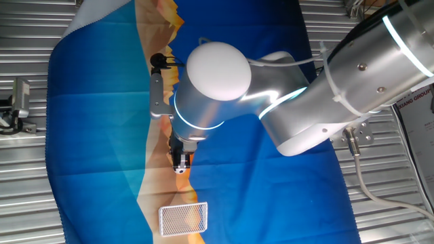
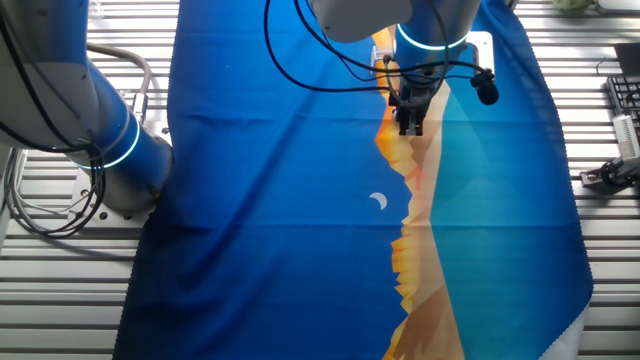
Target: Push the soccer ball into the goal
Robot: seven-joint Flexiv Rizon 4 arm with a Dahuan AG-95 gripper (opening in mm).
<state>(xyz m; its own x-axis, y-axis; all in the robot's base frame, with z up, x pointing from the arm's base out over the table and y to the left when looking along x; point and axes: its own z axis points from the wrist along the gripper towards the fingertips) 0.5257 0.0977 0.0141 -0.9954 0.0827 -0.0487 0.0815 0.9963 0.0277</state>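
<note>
The soccer ball (image 1: pixel 180 169) is a tiny white ball with dark patches on the orange band of the cloth, touching the fingertips on the side toward the goal. The goal (image 1: pixel 183 218), a small white-framed mesh box, stands a short way beyond the ball near the cloth's edge. My gripper (image 1: pixel 180 161) points down at the cloth, and its jaws look closed with nothing between them. In the other fixed view the gripper (image 2: pixel 410 126) hides the ball. Only a white corner of the goal (image 2: pixel 484 42) shows behind the wrist.
A blue and orange printed cloth (image 1: pixel 95 135) covers the table, with a white crescent print (image 2: pixel 378 202). The arm's large elbow (image 1: pixel 217 71) hangs over the middle. The arm's base (image 2: pixel 110 150) stands beside the cloth. Slatted metal table (image 1: pixel 27 190) and small devices (image 2: pixel 610 172) lie around it.
</note>
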